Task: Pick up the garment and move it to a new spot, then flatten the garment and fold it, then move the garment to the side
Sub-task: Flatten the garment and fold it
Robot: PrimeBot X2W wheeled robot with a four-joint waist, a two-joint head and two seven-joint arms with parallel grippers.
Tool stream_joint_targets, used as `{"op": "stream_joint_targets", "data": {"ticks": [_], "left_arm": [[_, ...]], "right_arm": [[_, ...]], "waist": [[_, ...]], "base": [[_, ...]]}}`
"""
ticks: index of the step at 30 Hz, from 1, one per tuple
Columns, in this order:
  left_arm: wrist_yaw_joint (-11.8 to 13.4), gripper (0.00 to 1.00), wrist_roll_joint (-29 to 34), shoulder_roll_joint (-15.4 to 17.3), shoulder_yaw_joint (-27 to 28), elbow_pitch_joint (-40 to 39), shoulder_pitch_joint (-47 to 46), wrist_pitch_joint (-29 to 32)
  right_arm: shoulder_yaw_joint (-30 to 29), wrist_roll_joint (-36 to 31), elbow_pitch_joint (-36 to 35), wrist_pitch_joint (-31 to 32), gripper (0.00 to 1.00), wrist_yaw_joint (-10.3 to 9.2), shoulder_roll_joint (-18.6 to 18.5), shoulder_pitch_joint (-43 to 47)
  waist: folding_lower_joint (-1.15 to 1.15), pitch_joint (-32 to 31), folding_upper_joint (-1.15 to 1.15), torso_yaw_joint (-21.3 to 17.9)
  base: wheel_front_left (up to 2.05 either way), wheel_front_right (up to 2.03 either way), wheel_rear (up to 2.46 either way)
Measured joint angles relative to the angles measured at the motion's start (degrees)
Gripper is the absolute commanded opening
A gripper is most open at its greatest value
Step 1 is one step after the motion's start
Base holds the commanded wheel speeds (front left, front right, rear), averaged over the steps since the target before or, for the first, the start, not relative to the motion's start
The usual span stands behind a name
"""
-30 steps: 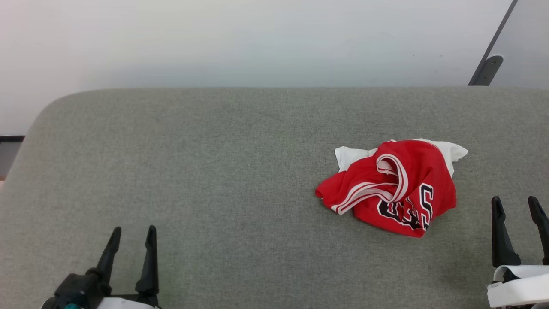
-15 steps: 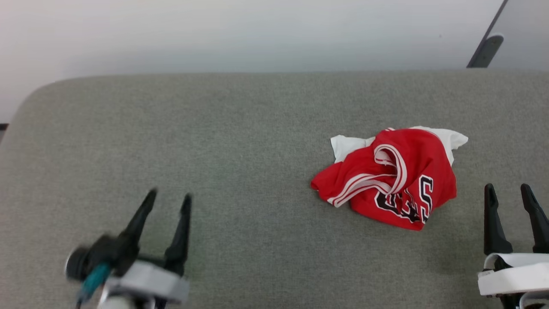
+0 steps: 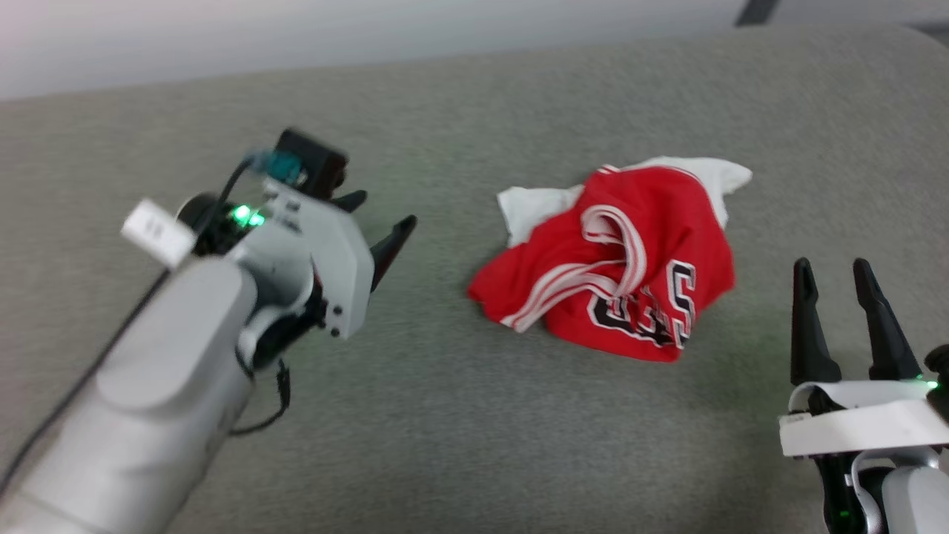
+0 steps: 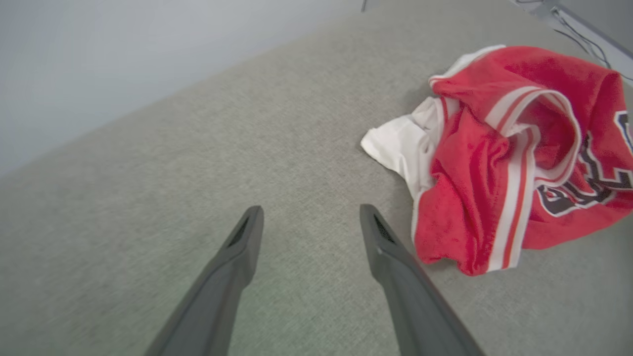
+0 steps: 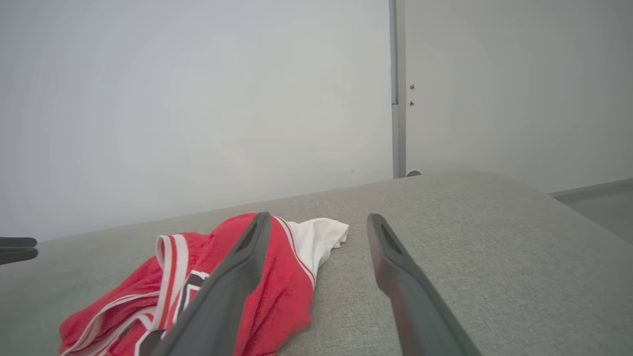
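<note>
The garment [image 3: 652,237], a red jersey with white sleeves, striped trim and black-and-white lettering, lies crumpled on the grey padded surface [image 3: 474,415], right of centre. My left gripper [image 3: 385,211] hangs open to the garment's left, a short gap away, fingers pointing toward it. In the left wrist view the open left gripper [image 4: 310,210] holds nothing, and the garment [image 4: 465,198] lies just right of its right finger. My right gripper [image 3: 830,265] stands open at the lower right, close to the garment's right side. The right wrist view shows the right gripper [image 5: 319,217] empty, with the garment [image 5: 287,287] partly behind its left finger.
The grey surface ends at a rounded far edge against a pale wall [image 3: 222,37]. A grey vertical post [image 5: 397,89] stands beyond the far right corner. My left gripper's fingertips [image 5: 17,247] show at the left edge of the right wrist view.
My left arm has moved from the lower left and swung toward the garment. The head camera has tilted down and turned. The garment and the right gripper have stayed put.
</note>
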Motion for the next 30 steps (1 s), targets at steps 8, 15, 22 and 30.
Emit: {"op": "stream_joint_targets", "data": {"ticks": [8, 15, 22, 30], "left_arm": [[0.0, 1.0, -11.6, -0.9, -6.3, 10.8, -15.2, 21.2], [0.0, 1.0, -14.5, -2.1, -9.3, 16.9, -22.2, 29.1], [0.0, 1.0, -18.5, -3.7, -10.5, 18.5, -24.1, 29.9], [0.0, 0.0, -22.6, -3.7, -12.9, 17.8, -24.6, 29.7]], "right_arm": [[0.6, 1.6, 0.7, 0.0, 1.0, 0.0, 1.9, -3.4], [1.3, 2.6, 1.2, 0.0, 1.0, 0.0, 2.4, -4.7], [1.5, 4.1, 1.4, 0.0, 1.0, 0.0, 2.6, -5.4], [0.4, 4.2, 1.3, 0.0, 1.0, 0.0, 2.6, -5.4]], "waist": [[0.0, 4.9, 0.0, -6.2], [0.0, 8.7, 0.0, -11.0], [0.0, 11.5, 0.0, -14.0], [0.0, 12.2, 0.0, -13.7]], "base": [[0.0, 0.0, 0.0], [0.0, 0.0, 0.0], [0.0, 0.0, 0.0], [0.0, 0.0, 0.0]]}}
